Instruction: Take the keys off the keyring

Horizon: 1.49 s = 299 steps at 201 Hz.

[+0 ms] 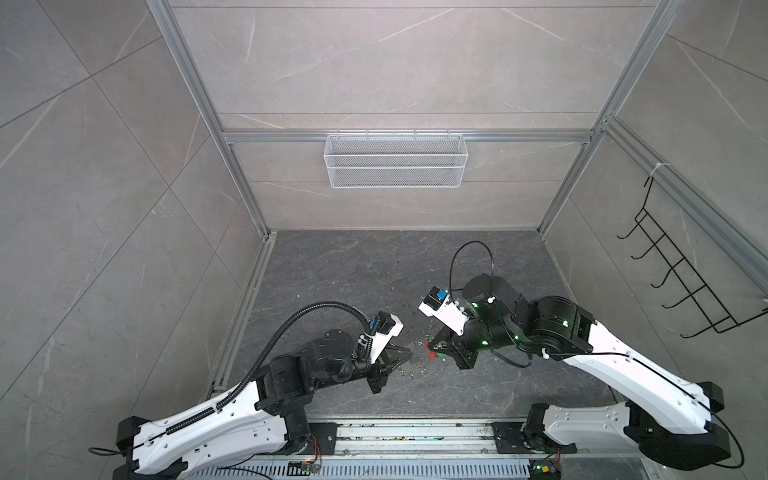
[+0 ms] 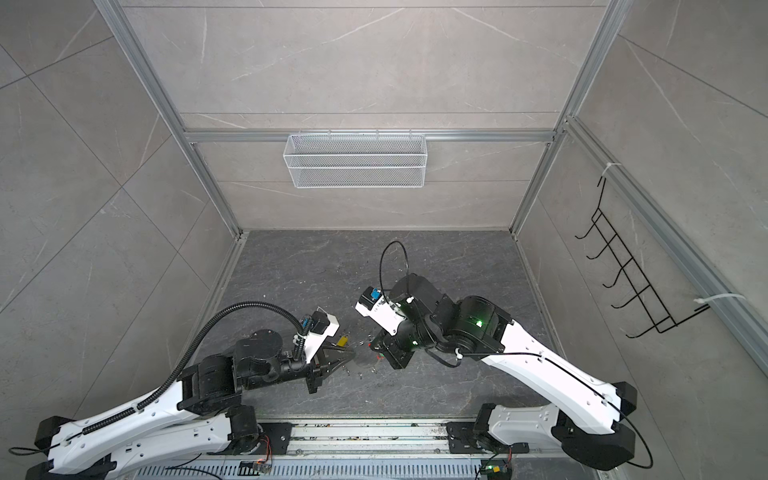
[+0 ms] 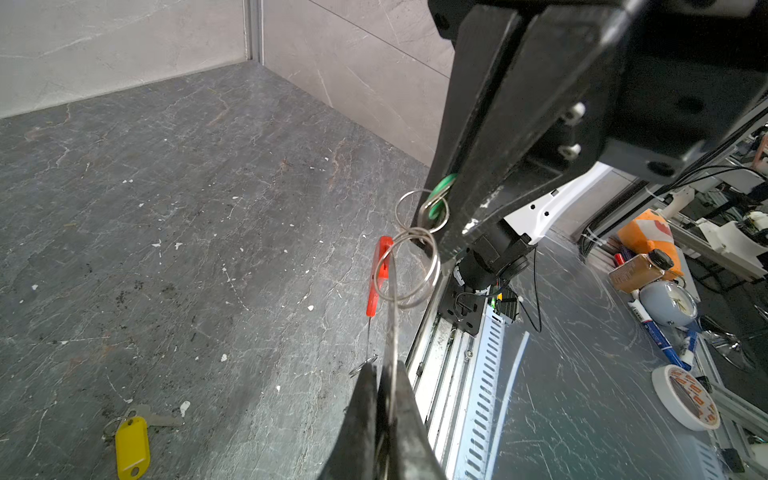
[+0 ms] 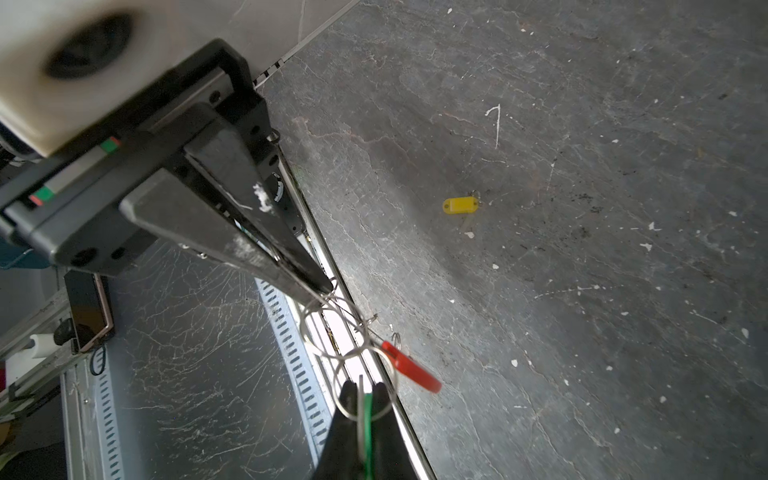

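Observation:
Both grippers meet well above the dark floor's front middle. My left gripper (image 3: 384, 368) (image 1: 409, 353) is shut on the keyring (image 3: 391, 324), a thin wire hoop seen edge-on. Its red sleeve (image 3: 379, 274) (image 4: 411, 368) hangs between the two grippers. Silver split rings (image 3: 409, 270) link the hoop to a green-tagged key (image 4: 368, 409). My right gripper (image 4: 365, 388) (image 1: 434, 345) is shut on that key's tag and blade. The yellow-tagged key (image 3: 132, 446) (image 4: 461, 205) (image 2: 342, 341) lies loose on the floor, off the hoop, below the left gripper.
A white mesh basket (image 1: 395, 160) hangs on the back wall. On the right wall is a black wire hook rack (image 1: 681, 270). An aluminium rail (image 1: 415, 436) runs along the front edge below the grippers. Small bits lie scattered on the floor (image 1: 332, 266).

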Available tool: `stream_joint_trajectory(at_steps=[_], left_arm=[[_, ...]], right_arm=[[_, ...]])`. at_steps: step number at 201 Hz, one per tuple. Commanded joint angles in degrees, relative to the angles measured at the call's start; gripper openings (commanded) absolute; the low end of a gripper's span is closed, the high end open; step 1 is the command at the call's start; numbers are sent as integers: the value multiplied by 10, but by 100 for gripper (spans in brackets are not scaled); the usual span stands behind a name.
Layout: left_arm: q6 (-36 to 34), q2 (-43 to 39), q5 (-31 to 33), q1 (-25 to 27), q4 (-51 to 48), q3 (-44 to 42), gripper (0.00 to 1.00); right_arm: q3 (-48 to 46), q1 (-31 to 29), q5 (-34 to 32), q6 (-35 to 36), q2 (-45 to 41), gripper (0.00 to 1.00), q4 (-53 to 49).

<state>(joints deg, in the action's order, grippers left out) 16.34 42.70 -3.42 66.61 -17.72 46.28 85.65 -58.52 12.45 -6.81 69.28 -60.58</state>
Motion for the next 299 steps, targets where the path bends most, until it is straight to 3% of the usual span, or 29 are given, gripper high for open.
stream_joint_trajectory(at_steps=[1, 31, 52, 117, 171, 205, 247, 281, 299], left_arm=[[7, -13, 22, -4, -27, 16, 0], [9, -6, 34, -4, -31, 17, 0], [11, -3, 45, -4, -33, 16, 13], [14, -6, 70, -4, -53, 25, 34], [3, -39, 58, -4, -67, 35, 36], [-37, -36, -4, -3, -18, 35, 39], [-98, -14, -8, 10, 20, 50, 40], [-159, 25, 67, 60, 21, 67, 40], [-203, 53, 172, 125, 17, 77, 40]], right_arm=[[18, -9, -37, 7, -21, 0, -28], [24, -26, -50, 1, -18, 0, -27], [25, -39, -64, -11, -18, 0, -26], [27, -85, -127, -59, 0, 0, -27], [27, -91, -158, -80, 12, 0, -36], [19, -91, -153, -83, 17, 0, -26], [17, -92, -142, -86, 21, 0, -17], [18, -92, -134, -86, 22, 0, -15], [18, -92, -132, -86, 21, 0, -14]])
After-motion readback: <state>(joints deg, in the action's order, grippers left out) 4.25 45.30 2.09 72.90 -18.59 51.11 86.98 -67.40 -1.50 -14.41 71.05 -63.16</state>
